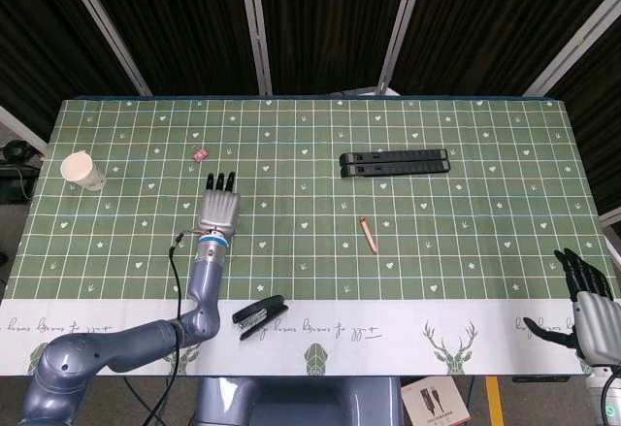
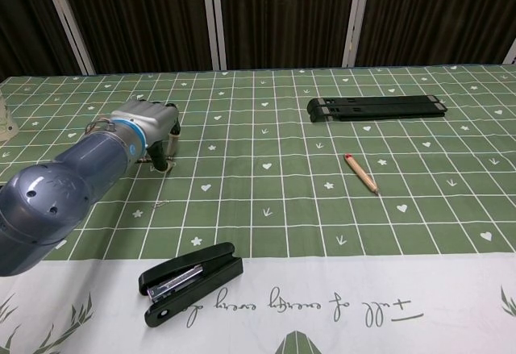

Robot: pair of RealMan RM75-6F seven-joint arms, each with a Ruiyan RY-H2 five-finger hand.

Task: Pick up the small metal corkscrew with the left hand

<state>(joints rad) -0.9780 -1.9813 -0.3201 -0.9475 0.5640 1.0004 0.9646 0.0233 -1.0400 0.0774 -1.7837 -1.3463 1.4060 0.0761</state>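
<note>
Table (image 1: 466, 251): green grid cloth, white strip along the near edge.

Left arm (image 2: 56, 189) reaches across the left side. Left hand (image 1: 219, 210) sits palm down, low over the cloth, fingers (image 1: 221, 180) extended side by side and pointing to the far edge. In the chest view its fingertips curl down close to the cloth.

Corkscrew (image 2: 158, 163): small, metal, lying on the cloth directly under the hand, mostly hidden. Cannot tell whether the fingers have closed on it or only cage it.

Right hand (image 1: 589, 302) idle at the near right corner, fingers apart, holding nothing.

Progress, as judged: reach done, hand in place over the corkscrew. No lift evident. Secure grasp and raising remain.
</note>
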